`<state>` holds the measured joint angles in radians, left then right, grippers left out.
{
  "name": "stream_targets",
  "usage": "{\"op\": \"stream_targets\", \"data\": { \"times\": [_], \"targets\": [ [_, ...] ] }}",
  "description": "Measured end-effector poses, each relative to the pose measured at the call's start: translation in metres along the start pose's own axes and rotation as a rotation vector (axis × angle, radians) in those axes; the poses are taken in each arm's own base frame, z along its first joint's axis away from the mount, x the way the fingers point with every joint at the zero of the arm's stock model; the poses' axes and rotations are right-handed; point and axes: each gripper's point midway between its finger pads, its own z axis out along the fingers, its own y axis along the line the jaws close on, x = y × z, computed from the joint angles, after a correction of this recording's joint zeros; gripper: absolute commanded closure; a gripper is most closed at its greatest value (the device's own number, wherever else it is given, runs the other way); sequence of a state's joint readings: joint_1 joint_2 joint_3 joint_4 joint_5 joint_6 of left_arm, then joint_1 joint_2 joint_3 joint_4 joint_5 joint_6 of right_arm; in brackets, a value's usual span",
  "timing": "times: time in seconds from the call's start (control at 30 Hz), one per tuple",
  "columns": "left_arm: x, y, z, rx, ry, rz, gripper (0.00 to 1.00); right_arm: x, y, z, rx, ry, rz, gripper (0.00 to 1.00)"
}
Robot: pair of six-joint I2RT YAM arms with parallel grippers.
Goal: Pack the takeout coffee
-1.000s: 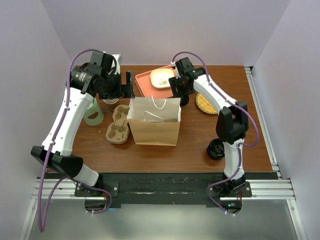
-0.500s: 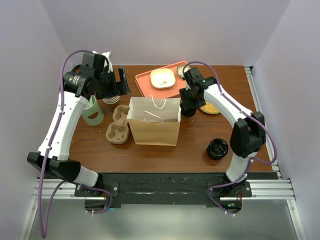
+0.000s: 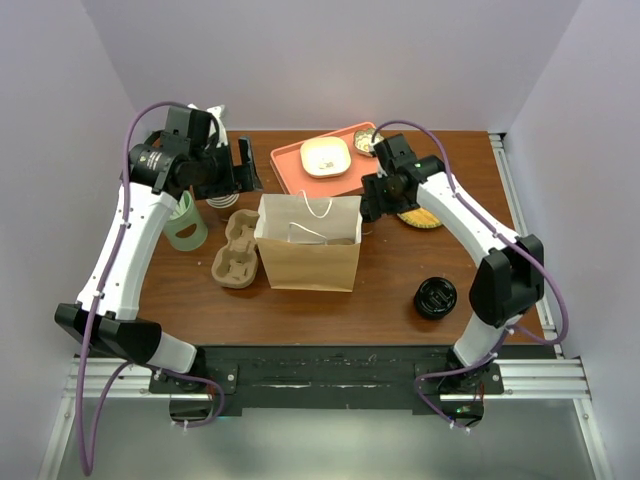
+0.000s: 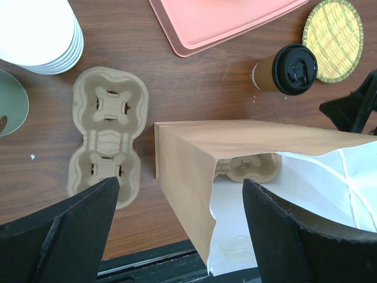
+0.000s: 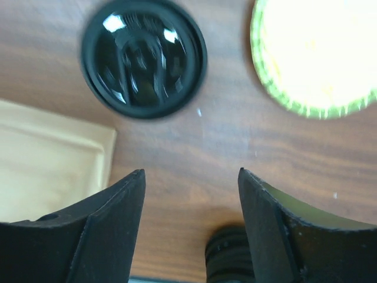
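Top view: a brown paper bag (image 3: 308, 255) is stood open at mid-bench (image 3: 400, 270), with a pulp cup carrier (image 3: 232, 250) just beside it on the left. The left pincer (image 3: 243, 168) is held above the far left. The right pincer (image 3: 372, 203) is held just beyond the bag's far right corner, and the takeout coffee is hidden beneath it.

Left wrist view: the left pincer's fingers are spread wide and nothing is held. The takeout coffee (image 4: 287, 71) is seen upright on the bench, just beyond the bag, between a salmon tray (image 4: 224, 23) and a woven coaster (image 4: 333, 32).

Right wrist view: the right pincer's fingers are spread wide and empty. The coffee's black lid (image 5: 143, 59) is seen blurred, ahead of the fingertips and not between them.

The reach for the cup is judged to be in hand, with a second pulp cup carrier already in the bag. Next, the right pincer would need to be centred on the cup, lowered past the lid and closed gently on the paper wall.
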<state>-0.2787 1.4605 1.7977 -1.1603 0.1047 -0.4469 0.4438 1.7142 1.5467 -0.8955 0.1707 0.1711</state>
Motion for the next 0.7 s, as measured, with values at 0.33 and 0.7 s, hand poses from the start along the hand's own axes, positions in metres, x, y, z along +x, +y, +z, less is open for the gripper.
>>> {"op": "stream_targets", "data": {
  "times": [0.33,0.7],
  "targets": [
    [0.001,0.0,0.0,0.004,0.003,0.022,0.09,-0.054,0.021,0.027,-0.07,-0.061,-0.057,0.13],
    [0.001,-0.001,-0.005,0.009,0.005,0.04,0.09,-0.06,0.036,0.063,-0.112,-0.011,-0.108,0.15]
  ]
}}
